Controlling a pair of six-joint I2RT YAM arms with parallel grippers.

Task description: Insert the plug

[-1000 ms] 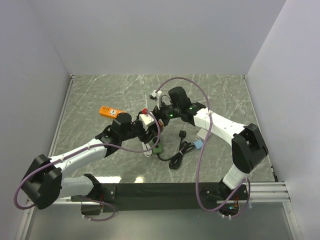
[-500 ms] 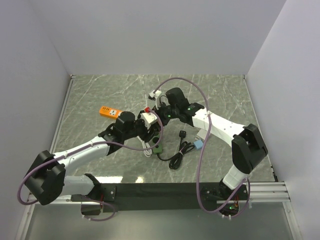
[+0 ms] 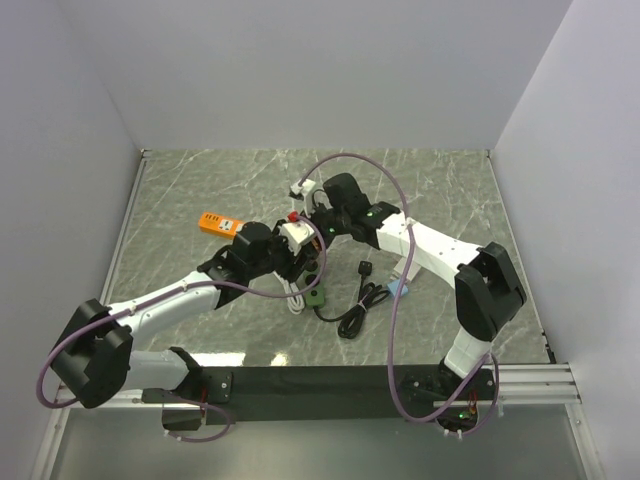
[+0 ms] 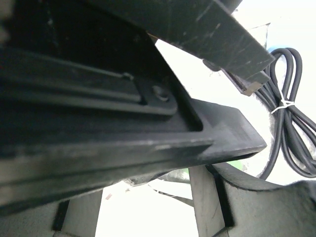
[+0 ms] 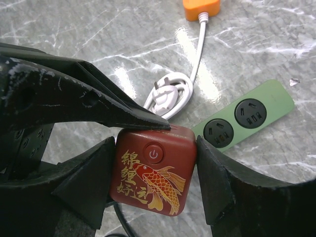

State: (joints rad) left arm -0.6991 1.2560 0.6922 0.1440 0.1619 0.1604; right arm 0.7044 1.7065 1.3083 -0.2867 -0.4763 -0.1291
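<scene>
- Gripping the red cube [image 5: 153, 177] from two sides, the right gripper [image 5: 157, 144] had its fingers pressed against the cube's left and right faces.
- Left gripper [image 3: 288, 252] clamped the same cube, one finger lying across its top edge.
- Cube hung above the table [image 5: 74, 29], near the green power strip [image 5: 247, 118].
- White coiled cable [image 5: 168, 94] lay beside the strip; black plug [image 3: 366, 267] lay apart on the table, untouched.

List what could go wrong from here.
1. The right gripper flanks the red cube while another black finger overlaps its top edge; the two could pull against each other.
2. The black cable lies coiled beside the green power strip and could snag an arm.
</scene>
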